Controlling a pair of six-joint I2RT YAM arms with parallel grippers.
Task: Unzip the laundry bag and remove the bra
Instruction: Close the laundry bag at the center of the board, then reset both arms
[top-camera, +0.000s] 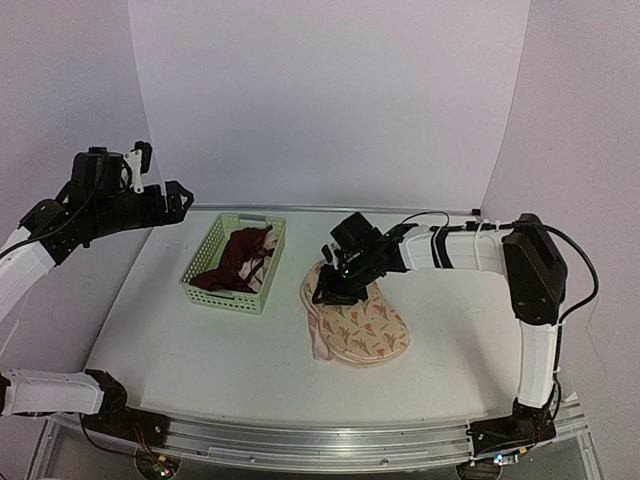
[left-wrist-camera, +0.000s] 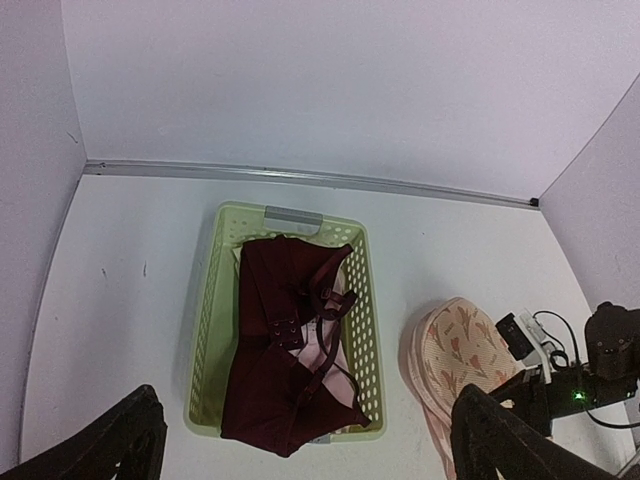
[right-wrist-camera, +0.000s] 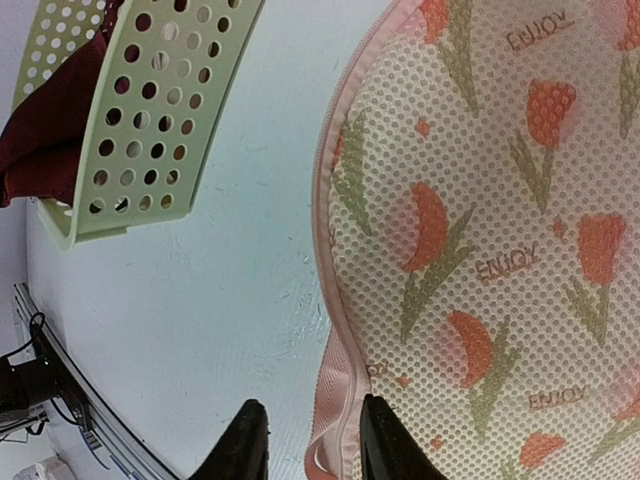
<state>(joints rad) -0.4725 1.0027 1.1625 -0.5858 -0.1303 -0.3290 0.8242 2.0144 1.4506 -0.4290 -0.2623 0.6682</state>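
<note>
The laundry bag (top-camera: 360, 322) lies flat on the table right of centre, cream mesh with an orange tulip print and pink edge trim; it also shows in the left wrist view (left-wrist-camera: 460, 350) and the right wrist view (right-wrist-camera: 500, 230). The maroon bra (top-camera: 235, 262) lies in the light-green basket (top-camera: 222, 298), with straps and hooks showing in the left wrist view (left-wrist-camera: 285, 370). My right gripper (top-camera: 328, 295) is low over the bag's left edge. It is open (right-wrist-camera: 312, 445), its fingertips straddling the pink trim. My left gripper (top-camera: 178, 200) is raised at the far left, open and empty (left-wrist-camera: 310, 400).
The basket (left-wrist-camera: 205, 330) stands left of the bag, and its corner shows in the right wrist view (right-wrist-camera: 150, 130). White backdrop walls close the back and sides. A metal rail (top-camera: 320, 440) runs along the table's near edge.
</note>
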